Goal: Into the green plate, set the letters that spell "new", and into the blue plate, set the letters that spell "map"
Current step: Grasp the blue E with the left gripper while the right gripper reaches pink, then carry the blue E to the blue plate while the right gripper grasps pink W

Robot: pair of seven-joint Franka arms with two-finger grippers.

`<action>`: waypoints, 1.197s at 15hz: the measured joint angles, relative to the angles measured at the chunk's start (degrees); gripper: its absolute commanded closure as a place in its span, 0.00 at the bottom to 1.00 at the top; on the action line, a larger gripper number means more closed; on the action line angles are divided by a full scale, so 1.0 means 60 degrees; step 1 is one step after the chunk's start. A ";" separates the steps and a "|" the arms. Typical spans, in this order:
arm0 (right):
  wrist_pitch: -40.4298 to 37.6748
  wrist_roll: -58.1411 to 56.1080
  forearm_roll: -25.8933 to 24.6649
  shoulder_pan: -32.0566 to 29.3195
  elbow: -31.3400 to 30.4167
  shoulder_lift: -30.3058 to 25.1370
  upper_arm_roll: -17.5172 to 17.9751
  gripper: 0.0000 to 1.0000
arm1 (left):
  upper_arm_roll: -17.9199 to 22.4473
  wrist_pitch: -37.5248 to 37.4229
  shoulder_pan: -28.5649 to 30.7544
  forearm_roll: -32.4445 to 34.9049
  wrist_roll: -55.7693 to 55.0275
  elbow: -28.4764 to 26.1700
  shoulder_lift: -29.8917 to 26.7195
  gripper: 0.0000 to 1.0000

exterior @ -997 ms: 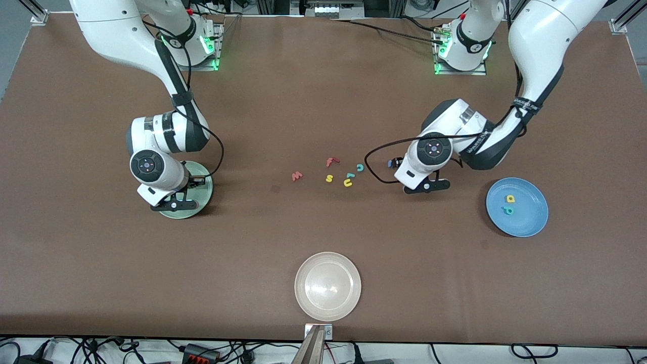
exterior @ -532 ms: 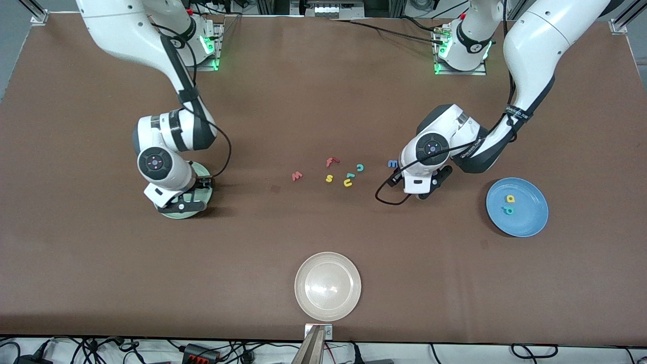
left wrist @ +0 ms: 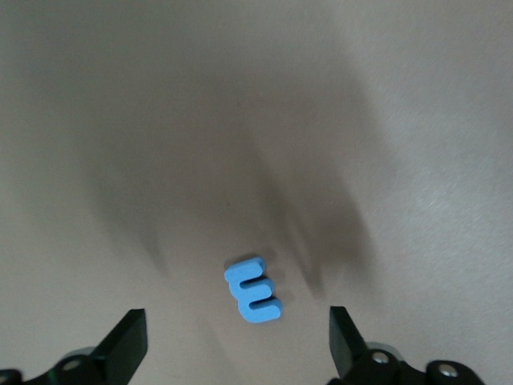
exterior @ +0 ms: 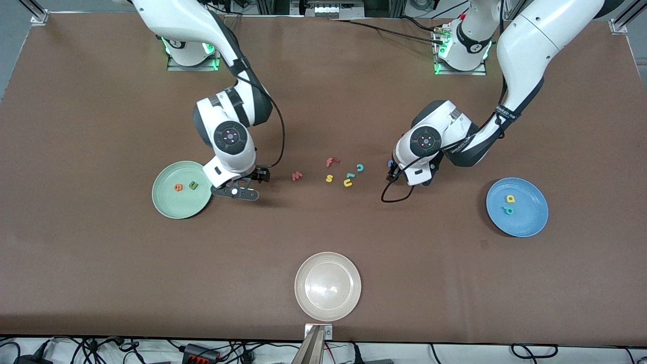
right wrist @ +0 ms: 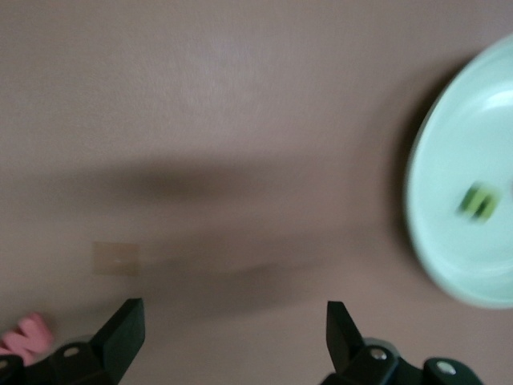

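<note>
Right, two jobs running at once, so let me call them. My left hand hangs low over the blue "m", fingers spread wide with the letter lying flat on the tabletop between them, untouched, toward the left arm's end of the loose row. That is the last piece of "map": the yellow "a" and the teal "p" already lie in the blue plate, out by the left arm's edge. My right hand is released too, empty, just off the rim of the green plate, where the orange "e" and the dark green "n" sit side by side. The reddish-pink "w" lies on bare tabletop near mid-table, at the right arm's end of the row. Next, I reckon, the left hand drops and pinches the "m" square across its flanks, while the right carries on over the "w". Leave the red "f", yellow "s", yellow "u" and teal "c" alone.
</note>
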 measured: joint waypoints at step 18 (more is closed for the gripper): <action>0.2147 0.6032 0.1995 0.1245 0.0653 0.1398 -0.0023 0.16 | 0.0340 0.1640 -0.0008 0.0567 -0.0696 -0.0730 0.0031 0.70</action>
